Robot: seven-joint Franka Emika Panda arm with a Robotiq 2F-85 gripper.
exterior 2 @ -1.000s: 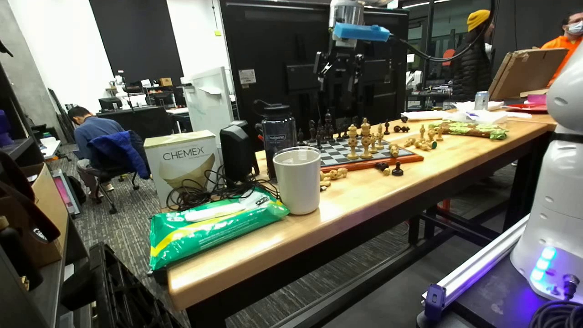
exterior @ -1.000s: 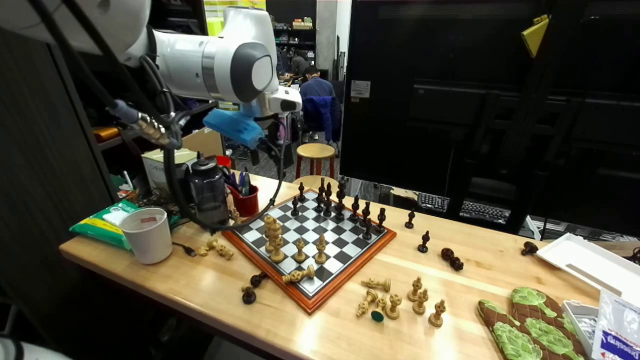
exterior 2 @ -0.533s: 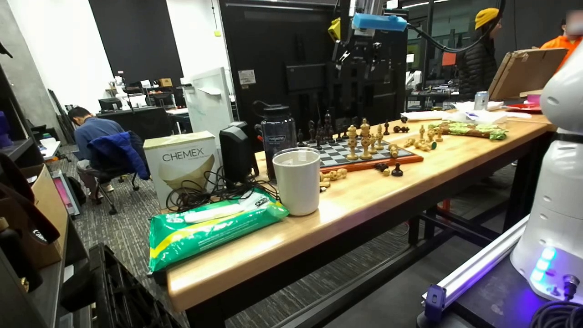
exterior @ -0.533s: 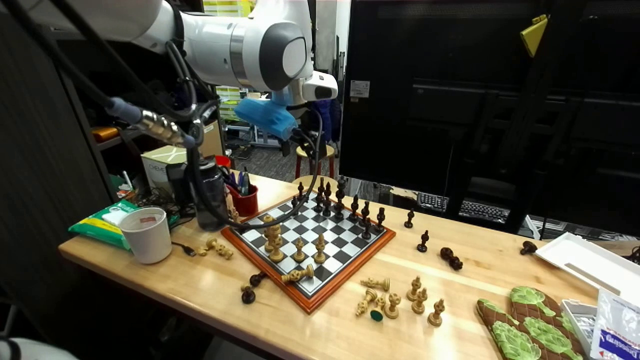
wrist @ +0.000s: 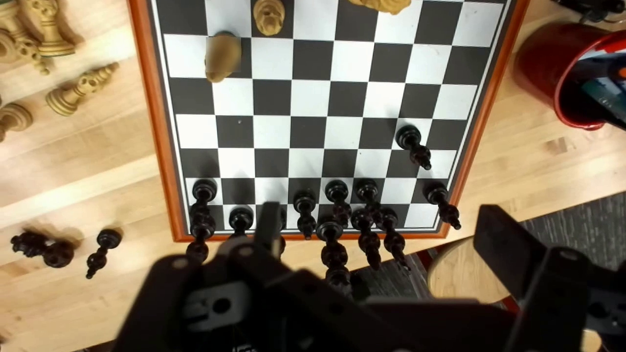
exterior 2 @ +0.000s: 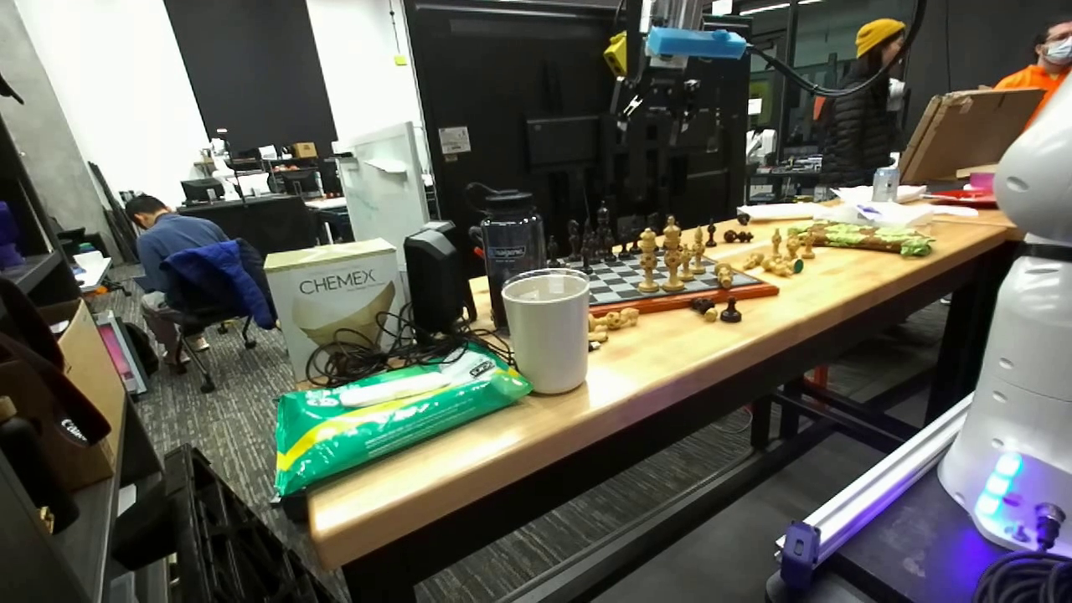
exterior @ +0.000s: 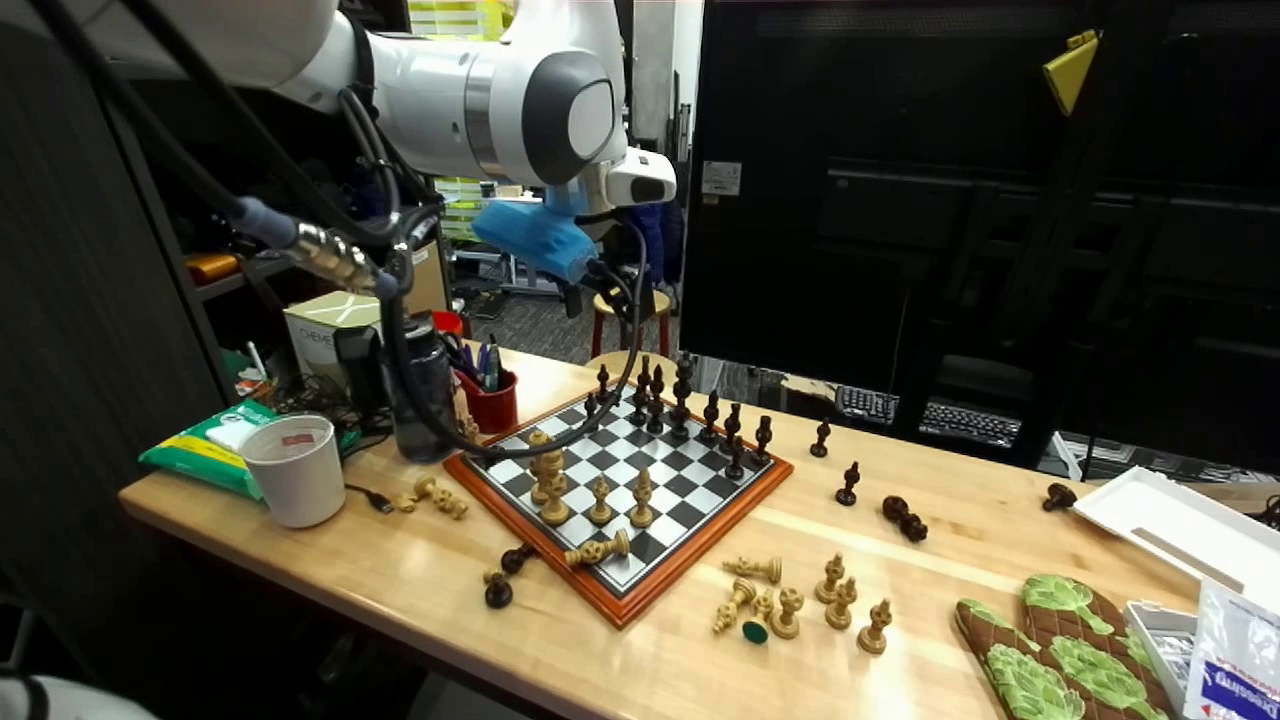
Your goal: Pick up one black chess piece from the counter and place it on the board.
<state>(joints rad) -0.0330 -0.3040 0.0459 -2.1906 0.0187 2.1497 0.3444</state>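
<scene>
The tool [wrist: 379,227] hangs high above the board [wrist: 271,132], spread wide. Below it, in the wrist view, dark pieces [wrist: 337,195] cluster along one edge; pale pieces [wrist: 269,17] are farther across. Off the board, on the tabletop [exterior: 400,570], two black chess pieces [exterior: 848,484] stand upright, with another black piece [exterior: 905,519] on its side near them. On the opposite side stands a red cup [exterior: 490,408].

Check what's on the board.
Dark pieces and cream pieces stand on the board; one cream piece lies near its edge. In the wrist view the gripper hides parts of some dark pieces.
</scene>
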